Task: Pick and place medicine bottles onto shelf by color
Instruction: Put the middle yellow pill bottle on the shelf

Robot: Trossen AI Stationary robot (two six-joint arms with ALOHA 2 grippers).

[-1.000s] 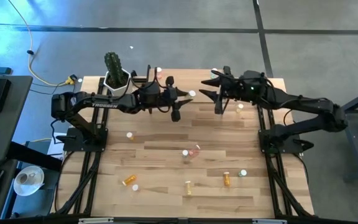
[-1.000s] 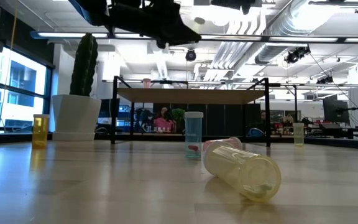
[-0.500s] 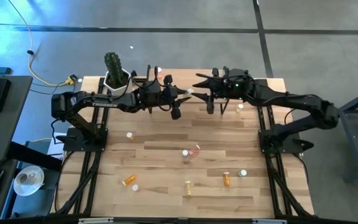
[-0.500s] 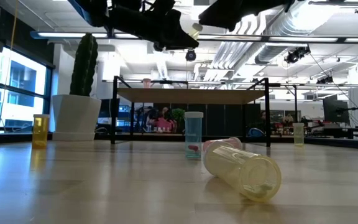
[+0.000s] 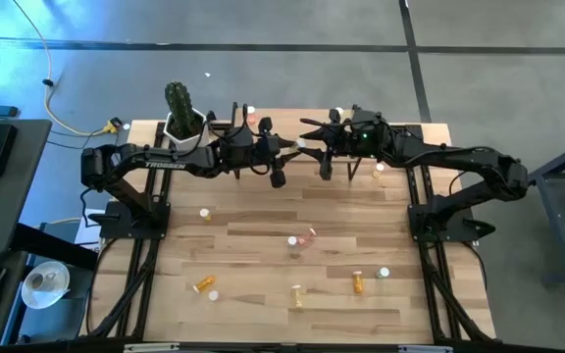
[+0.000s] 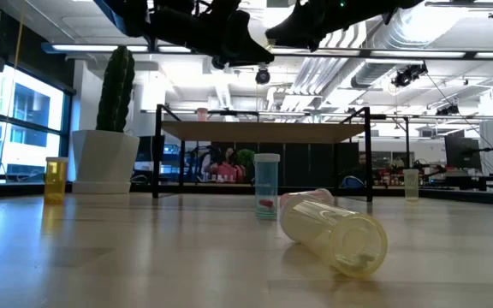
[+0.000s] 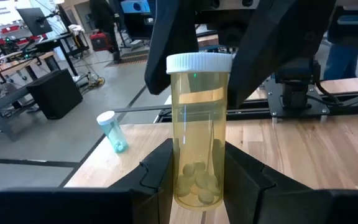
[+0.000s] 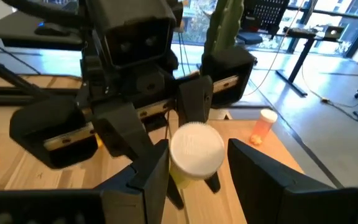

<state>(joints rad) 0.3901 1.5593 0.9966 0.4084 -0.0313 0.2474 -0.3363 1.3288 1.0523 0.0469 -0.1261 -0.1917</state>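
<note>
A yellow medicine bottle [image 7: 199,134] with a white cap [image 8: 196,149] hangs in the air over the table's far middle, with my left gripper [image 5: 287,149] shut on it. My right gripper [image 5: 314,149] faces it from the table's right. It is open, with one finger on each side of the cap, and I cannot tell whether they touch it. The shelf [image 6: 264,131] stands behind on thin black legs, and a pink bottle [image 6: 202,113] stands on it. Several more bottles, such as an orange one [image 5: 204,284], a yellow one [image 5: 297,292] and another orange one [image 5: 358,281], lie on the table. My left gripper pinches the yellow bottle's lower body, near its base [image 7: 199,183], between its two fingers [image 7: 157,174]. The fingers come about level from the table's left. The bottle reaches out past the fingertips with its cap end toward my right gripper, lifted clear of the table.
A cactus in a white pot [image 5: 181,113] stands at the far left corner. Near the low camera a yellow bottle [image 6: 332,231] lies on its side, and a pale blue-green one [image 6: 266,184] stands behind it. The near half of the table [image 5: 263,314] holds only scattered bottles.
My right gripper has moved toward the table's left and a little down, toward my left gripper. Its fingers now flank the yellow bottle's cap. The bottle has stayed where it was.
</note>
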